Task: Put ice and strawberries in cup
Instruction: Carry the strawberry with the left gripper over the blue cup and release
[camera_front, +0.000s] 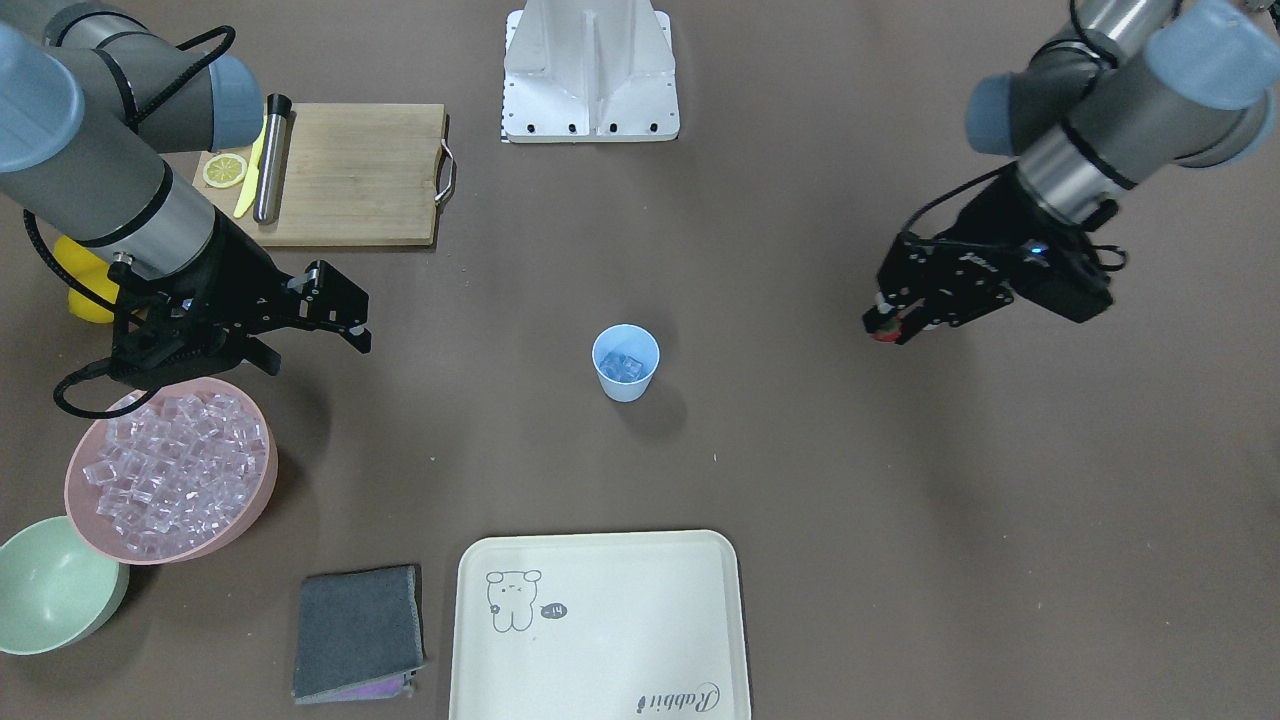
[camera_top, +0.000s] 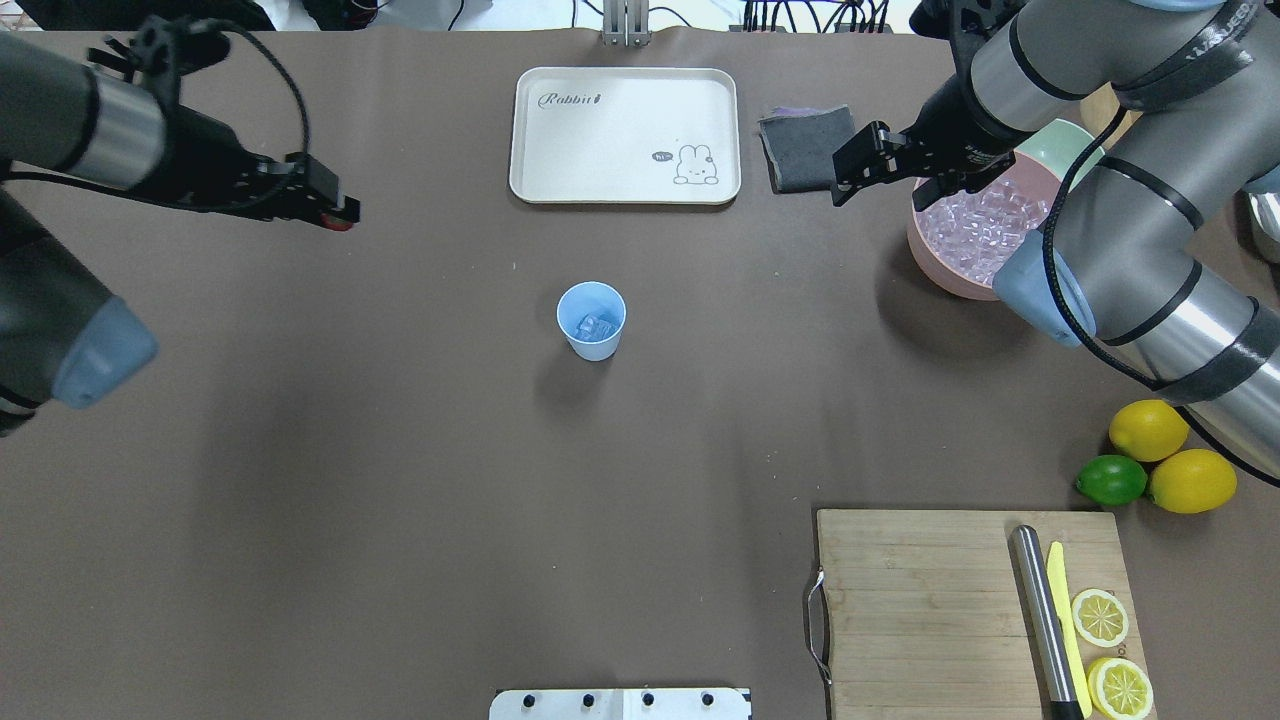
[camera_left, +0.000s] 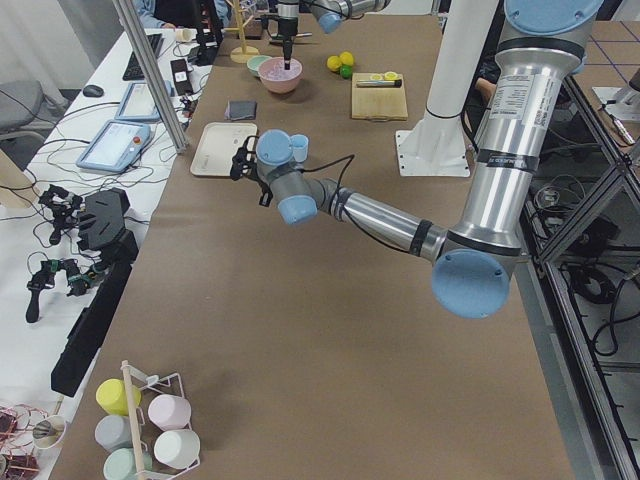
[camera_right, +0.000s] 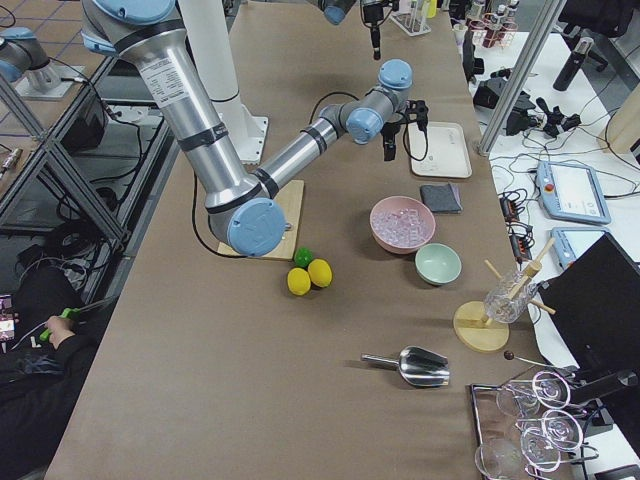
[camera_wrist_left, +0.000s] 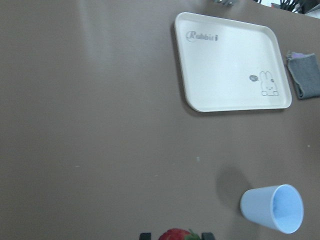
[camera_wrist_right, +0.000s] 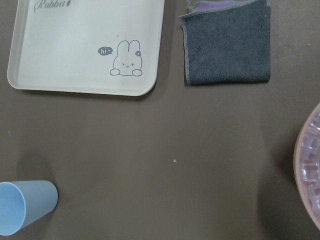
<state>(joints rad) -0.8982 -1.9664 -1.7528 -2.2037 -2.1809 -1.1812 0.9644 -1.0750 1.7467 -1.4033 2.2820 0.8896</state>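
**Strawberry in the grip, ice already in the cup**

The left gripper (camera_front: 884, 325) pinches a small red strawberry (camera_wrist_left: 174, 234) between its fingertips and holds it in the air, well to one side of the light-blue cup (camera_front: 627, 388). The right gripper (camera_front: 312, 345), jaws spread with nothing between them, hangs over the edge of the pink bowl (camera_front: 268, 490), which is heaped with clear ice cubes (camera_front: 170, 465). The cup stands upright on the brown table between the two arms, with a few more cubes in its bottom. On the side of the cup away from the robot lie a cream rabbit-print tray (camera_front: 600, 640) and a folded grey cloth (camera_front: 358, 632). A pale-green bowl (camera_front: 50, 600) sits just beside the pink one.
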